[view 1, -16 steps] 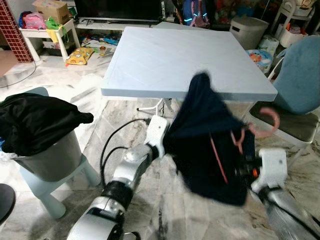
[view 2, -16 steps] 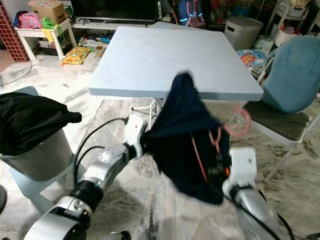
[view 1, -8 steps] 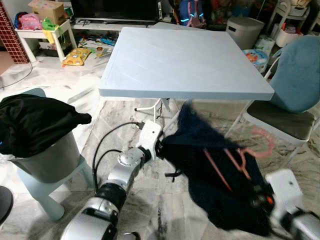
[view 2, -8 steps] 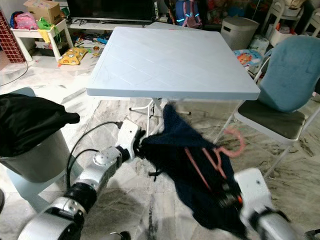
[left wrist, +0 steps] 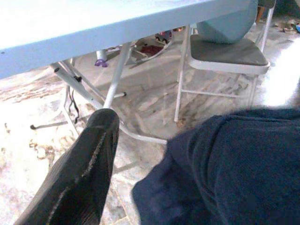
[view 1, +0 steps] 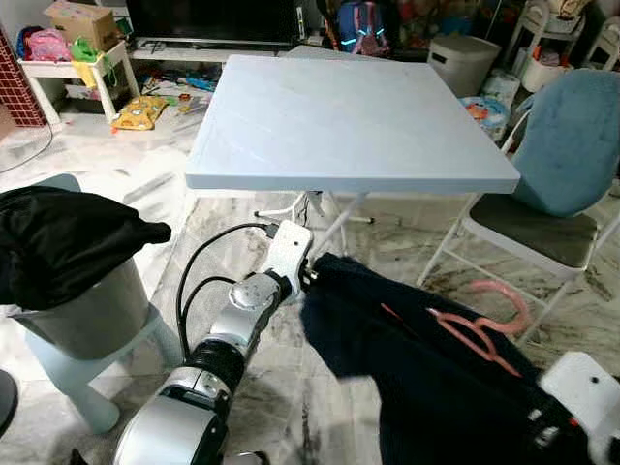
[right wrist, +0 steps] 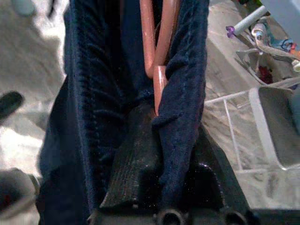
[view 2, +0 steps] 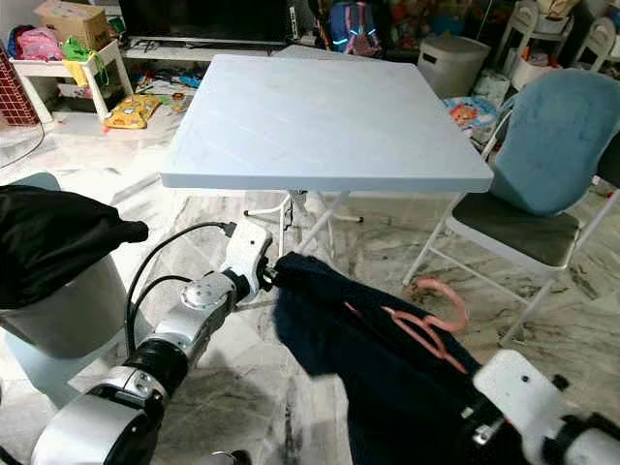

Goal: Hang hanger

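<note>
Lower than a second ago, the dark blue garment (view 1: 426,358) with the pink hanger (view 1: 475,329) inside it now stretches flatter between both arms, in front of the light blue table (view 1: 349,116) and below its near edge. At the garment's corner nearest the table leg, the left gripper (view 1: 308,274) is open. Farther from the table, the right gripper (right wrist: 154,187) is clamped on the hanger's lower end through the fabric. Beside the table stands a folding chair (view 1: 542,223); on its other side, a bin (view 1: 82,310) holds black clothes (view 1: 68,237).
</note>
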`<state>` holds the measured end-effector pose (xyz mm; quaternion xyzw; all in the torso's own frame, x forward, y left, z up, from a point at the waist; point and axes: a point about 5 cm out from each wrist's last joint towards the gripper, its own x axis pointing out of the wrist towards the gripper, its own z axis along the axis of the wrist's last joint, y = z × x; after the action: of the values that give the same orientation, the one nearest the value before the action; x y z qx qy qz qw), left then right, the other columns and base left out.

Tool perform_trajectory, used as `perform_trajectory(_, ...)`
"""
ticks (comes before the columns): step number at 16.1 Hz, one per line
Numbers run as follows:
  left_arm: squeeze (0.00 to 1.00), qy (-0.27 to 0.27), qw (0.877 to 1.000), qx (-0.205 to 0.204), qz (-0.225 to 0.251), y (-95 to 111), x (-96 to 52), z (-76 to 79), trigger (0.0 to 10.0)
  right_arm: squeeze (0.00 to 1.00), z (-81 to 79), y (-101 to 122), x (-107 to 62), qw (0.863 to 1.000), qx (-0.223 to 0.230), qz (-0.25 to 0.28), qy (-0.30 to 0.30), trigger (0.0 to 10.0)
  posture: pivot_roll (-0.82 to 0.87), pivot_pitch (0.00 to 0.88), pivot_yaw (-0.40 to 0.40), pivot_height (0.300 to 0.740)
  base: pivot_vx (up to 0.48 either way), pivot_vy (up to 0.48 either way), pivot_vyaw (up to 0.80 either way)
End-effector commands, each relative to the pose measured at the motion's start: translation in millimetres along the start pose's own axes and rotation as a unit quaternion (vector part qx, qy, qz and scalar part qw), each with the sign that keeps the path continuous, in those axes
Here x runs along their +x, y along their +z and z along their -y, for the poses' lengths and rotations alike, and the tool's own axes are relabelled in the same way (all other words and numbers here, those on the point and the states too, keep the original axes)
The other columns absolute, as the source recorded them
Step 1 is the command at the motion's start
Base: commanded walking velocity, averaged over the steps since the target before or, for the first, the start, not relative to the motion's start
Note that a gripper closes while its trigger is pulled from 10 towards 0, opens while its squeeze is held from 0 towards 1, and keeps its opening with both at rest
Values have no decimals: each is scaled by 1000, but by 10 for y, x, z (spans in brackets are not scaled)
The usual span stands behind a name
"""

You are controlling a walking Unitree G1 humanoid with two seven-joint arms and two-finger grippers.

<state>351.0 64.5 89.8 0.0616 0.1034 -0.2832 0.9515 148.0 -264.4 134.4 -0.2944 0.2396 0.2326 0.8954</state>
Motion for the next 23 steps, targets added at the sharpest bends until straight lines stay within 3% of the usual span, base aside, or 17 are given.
perform_trajectory(1,1000,63,998,5,-4,32,-59,-272,10000,0,189,-136,-152,999,-9,-43,-30,0,-38,4,-33,740,0,0,0)
perform_trajectory(4,1000,70,997,4,-16,1,-68,-312,10000,0,242,-177,-249,997,-40,-64,-22,0,-44,6,-31,740,0,0,0)
perform_trajectory(7,1000,51,998,3,-43,-92,-55,-231,10000,0,146,-60,-211,999,-29,-20,2,0,-46,9,-29,740,0,0,0)
perform_trajectory(11,1000,12,993,-16,-114,-338,-118,-186,10000,0,235,253,-312,997,17,74,1,0,-53,16,-28,740,0,0,0)
perform_trajectory(12,1000,14,994,-11,-106,-327,-116,-183,10000,0,277,294,-321,996,22,84,-7,0,-54,16,-28,740,0,0,0)
perform_trajectory(14,1000,-1,997,-42,-62,-217,-66,-103,10000,0,278,308,-254,996,23,87,-20,0,-55,15,-30,740,0,0,0)
perform_trajectory(15,1000,-21,997,-59,-43,-166,-46,-47,10000,0,249,295,-208,996,18,82,-22,0,-55,15,-30,740,0,0,0)
perform_trajectory(16,1000,-104,991,-86,-4,-65,-26,148,10000,0,167,249,-44,997,12,71,-39,0,-43,9,-30,740,0,0,0)
perform_trajectory(19,1000,-240,969,-61,-8,-68,-105,441,10000,0,84,314,266,991,56,82,-89,0,-29,5,-24,740,0,0,0)
perform_trajectory(23,1000,-354,935,-15,1,-8,-288,724,10000,0,48,402,587,982,90,84,-142,0,-18,10,-21,740,0,0,0)
